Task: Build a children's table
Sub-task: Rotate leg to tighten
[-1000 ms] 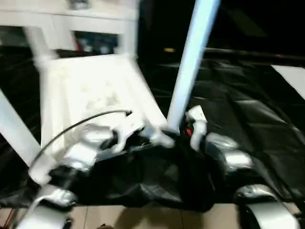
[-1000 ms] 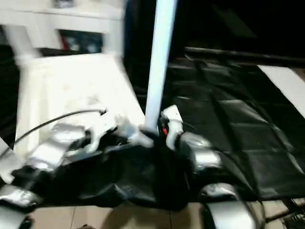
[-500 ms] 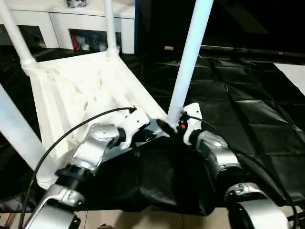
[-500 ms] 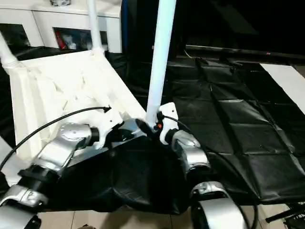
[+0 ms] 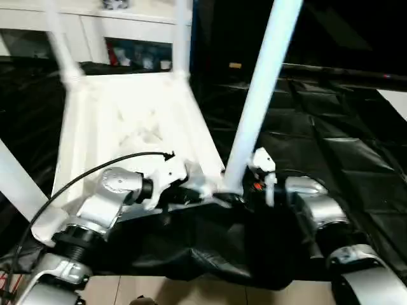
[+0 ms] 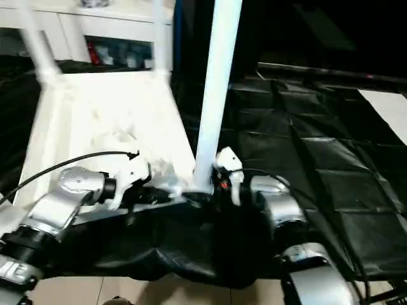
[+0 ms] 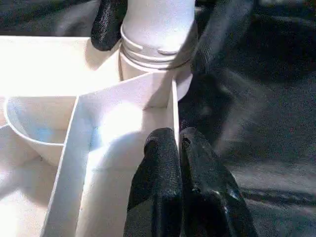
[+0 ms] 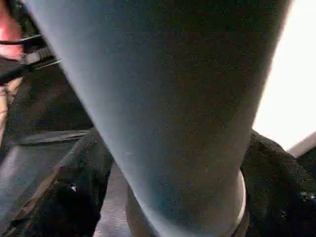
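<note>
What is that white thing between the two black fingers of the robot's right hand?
A table leg: the right gripper has one finger each side of its base, where it enters the tabletop's corner socket, seen in the left wrist view.

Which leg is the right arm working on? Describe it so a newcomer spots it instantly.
Start at the upside-down white plastic ribbed tabletop lying on the black sheet. Four white tapered tubular legs stand up from its corners; the one you want is the nearest leg, on the robot's right. It alone has the right end effector straddling its base.

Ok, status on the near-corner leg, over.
Left gripper shut on tabletop rim. Right gripper straddling near leg base. Leg upright in socket.
</note>
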Controlling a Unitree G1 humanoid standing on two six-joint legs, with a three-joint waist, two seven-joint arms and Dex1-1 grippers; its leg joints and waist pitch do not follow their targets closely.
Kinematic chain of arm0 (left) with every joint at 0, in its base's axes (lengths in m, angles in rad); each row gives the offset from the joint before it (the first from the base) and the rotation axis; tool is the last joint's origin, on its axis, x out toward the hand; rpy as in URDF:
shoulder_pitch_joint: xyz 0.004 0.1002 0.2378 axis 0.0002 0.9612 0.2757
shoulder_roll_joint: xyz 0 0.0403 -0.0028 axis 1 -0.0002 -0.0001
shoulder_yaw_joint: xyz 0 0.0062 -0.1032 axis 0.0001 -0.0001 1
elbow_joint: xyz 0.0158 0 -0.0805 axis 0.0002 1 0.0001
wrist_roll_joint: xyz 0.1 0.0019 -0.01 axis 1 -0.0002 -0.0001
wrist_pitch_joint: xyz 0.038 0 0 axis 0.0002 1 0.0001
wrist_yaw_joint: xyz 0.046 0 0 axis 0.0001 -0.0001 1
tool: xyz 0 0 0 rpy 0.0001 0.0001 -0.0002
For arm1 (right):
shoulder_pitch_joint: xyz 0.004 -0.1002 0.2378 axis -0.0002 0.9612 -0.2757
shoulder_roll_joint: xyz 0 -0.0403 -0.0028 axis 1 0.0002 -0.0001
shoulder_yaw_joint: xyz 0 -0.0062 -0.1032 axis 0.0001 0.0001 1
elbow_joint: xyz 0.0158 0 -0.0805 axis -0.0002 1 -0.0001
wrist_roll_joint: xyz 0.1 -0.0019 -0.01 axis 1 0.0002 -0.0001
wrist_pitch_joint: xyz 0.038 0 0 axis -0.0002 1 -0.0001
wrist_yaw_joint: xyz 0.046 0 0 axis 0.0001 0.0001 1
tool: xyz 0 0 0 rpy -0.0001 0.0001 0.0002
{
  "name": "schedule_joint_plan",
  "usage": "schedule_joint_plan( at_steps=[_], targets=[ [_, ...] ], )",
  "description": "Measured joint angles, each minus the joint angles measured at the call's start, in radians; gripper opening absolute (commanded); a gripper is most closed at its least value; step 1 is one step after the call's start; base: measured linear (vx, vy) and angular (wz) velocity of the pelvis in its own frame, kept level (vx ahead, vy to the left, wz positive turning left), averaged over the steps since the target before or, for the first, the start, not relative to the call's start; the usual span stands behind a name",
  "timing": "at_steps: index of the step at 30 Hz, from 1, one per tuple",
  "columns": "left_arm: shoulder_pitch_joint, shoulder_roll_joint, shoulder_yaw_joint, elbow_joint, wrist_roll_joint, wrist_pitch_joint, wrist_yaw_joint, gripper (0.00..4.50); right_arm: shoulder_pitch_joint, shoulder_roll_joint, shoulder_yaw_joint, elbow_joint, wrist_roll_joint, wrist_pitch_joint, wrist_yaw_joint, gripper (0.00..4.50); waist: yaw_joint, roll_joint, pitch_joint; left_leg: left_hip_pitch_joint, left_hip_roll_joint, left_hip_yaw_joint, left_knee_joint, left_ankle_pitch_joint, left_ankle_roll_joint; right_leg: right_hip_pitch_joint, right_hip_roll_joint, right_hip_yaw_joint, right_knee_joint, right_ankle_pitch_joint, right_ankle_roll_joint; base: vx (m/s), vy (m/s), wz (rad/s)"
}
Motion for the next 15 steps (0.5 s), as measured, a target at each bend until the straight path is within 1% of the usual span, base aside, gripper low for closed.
schedule_joint_plan(
  at_steps=[6, 9, 10, 12, 15],
  targets=[
    [0.0, 0.01, -0.003, 0.0, -0.005, -0.009, -0.027, 0.0, 0.0, -0.005, 0.003, -0.001, 0.0, 0.008, 0.025, 3.1, 0.005, -0.001, 0.0, -0.001, 0.0, 0.0, 0.001, 0.0, 0.0, 0.0, 0.0, 0.0, 0.0, 0.0, 0.0, 0.0, 0.0, 0.0],
    [0.0, 0.014, -0.004, -0.001, -0.007, -0.011, -0.041, 0.0, 0.0, -0.015, 0.018, -0.01, -0.002, 0.009, 0.039, 2.87, 0.008, -0.001, 0.0, -0.003, 0.0, 0.0, 0.002, 0.0, 0.0, 0.0, 0.0, 0.0, 0.0, 0.0, 0.0, 0.0, 0.0, 0.0],
    [0.0, 0.014, -0.004, -0.001, -0.007, -0.011, -0.045, 0.0, 0.0, -0.017, 0.021, -0.01, -0.003, 0.009, 0.039, 2.87, 0.008, -0.001, 0.0, -0.003, 0.001, 0.0, 0.003, 0.0, 0.0, 0.0, 0.0, 0.0, 0.0, 0.0, 0.0, 0.0, 0.0, 0.0],
    [0.0, 0.014, -0.005, -0.001, -0.007, -0.011, -0.046, 0.0, 0.0, -0.018, 0.022, -0.01, -0.003, 0.009, 0.04, 2.71, 0.008, -0.001, 0.0, -0.003, 0.001, 0.0, 0.004, 0.0, 0.0, 0.0, 0.0, 0.0, 0.0, 0.0, 0.0, 0.0, 0.0, 0.0],
    [0.0, 0.014, -0.006, -0.001, -0.007, -0.013, -0.042, 0.0, 0.0, -0.018, 0.022, -0.01, -0.004, 0.011, 0.044, 2.65, 0.008, -0.002, 0.0, -0.004, 0.001, 0.0, 0.004, 0.0, 0.0, 0.0, 0.0, 0.0, 0.0, 0.0, 0.0, 0.0, 0.0, 0.0]
  ],
)
